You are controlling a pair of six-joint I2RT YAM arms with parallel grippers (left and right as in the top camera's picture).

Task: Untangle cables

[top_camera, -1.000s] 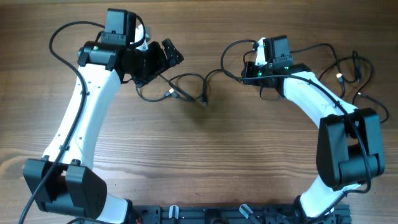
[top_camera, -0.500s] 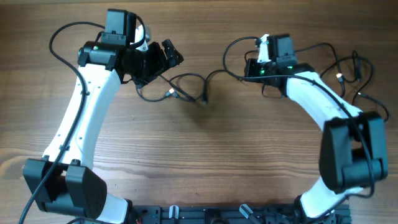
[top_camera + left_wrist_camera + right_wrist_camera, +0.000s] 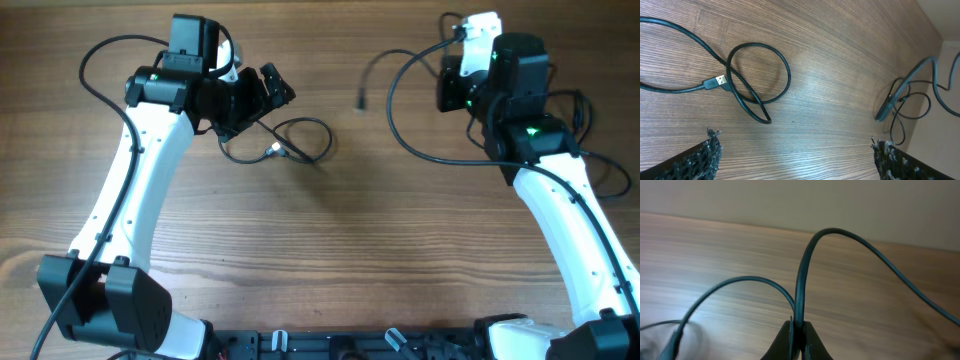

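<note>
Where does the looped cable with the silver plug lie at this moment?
In the overhead view, the looped cable lies flat on the table, left of centre, close beside the open left gripper, which does not touch it.

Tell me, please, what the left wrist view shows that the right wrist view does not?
Only the left wrist view: a looped cable lying slack on the wooden table, its silver plug showing, with the left jaws wide open and holding nothing. Only the right wrist view: an arching cable pinched in the shut right jaws, rising against a pale wall. Both: thin black cable over the same wood-grain tabletop.
</note>
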